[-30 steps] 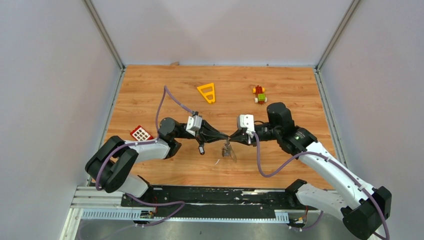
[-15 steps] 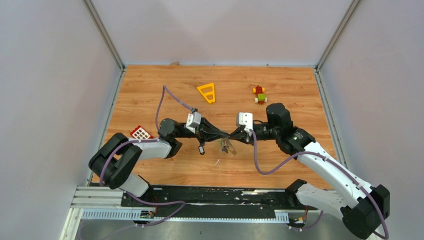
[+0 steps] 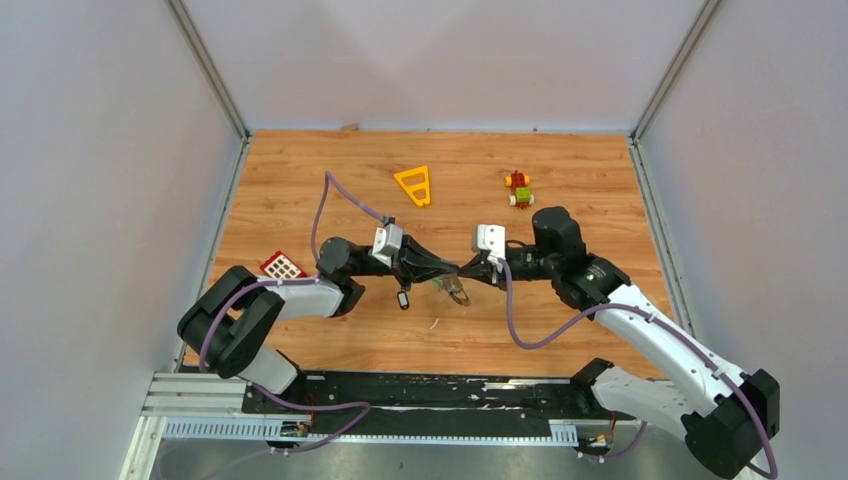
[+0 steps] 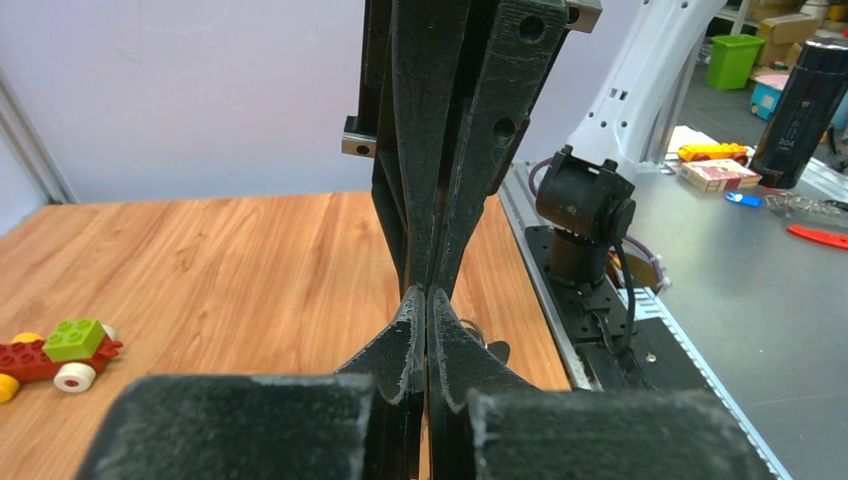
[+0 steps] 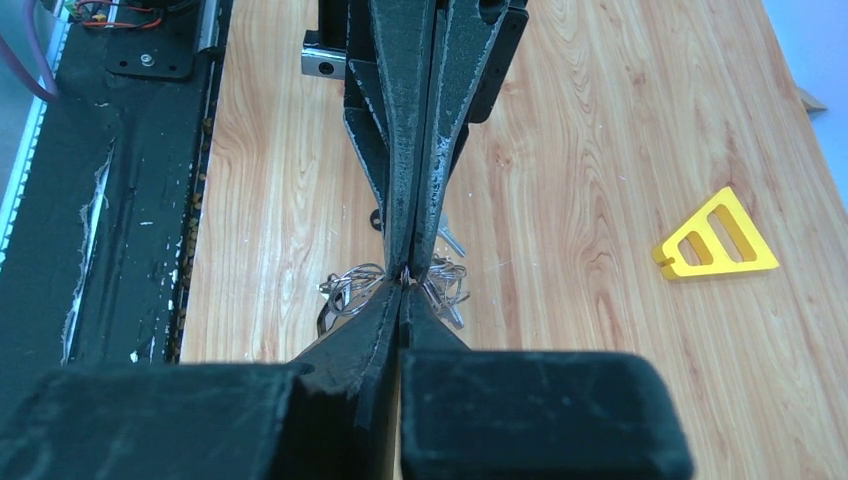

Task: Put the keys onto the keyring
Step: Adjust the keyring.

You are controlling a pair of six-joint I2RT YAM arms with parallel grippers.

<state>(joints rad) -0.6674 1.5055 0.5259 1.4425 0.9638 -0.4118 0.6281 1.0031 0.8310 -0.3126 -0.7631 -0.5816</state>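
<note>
Mid-table [image 3: 330, 190], the two arms stretch toward each other. The left gripper [image 3: 451, 271] and the right gripper [image 3: 467, 271] meet tip to tip, touching or very nearly so. Both wrist views agree: each pair of fingers is pinched flat together with no gap we can see. One pair rises from the bottom of the frame, the other comes down from the top, points in line. At that junction sits a tangle of thin silver wire, which we read as the keyring [image 5: 352, 285] with keys [image 5: 446, 292]. Its loops spread to either side of the tips. From above, the tangle shows just beside the tips, on the side nearer the bases. We cannot tell which gripper actually clamps the metal, nor separate ring from keys with any confidence. One black-tagged key [image 3: 403, 298] lies on the wood beside the left fingers, near the tangle but apart from it. Farther back lie a yellow triangle [image 3: 413, 185] and a block toy [image 3: 518, 189], well apart from each other. A red grid piece [image 3: 282, 266] lies just beside the left arm.
</note>
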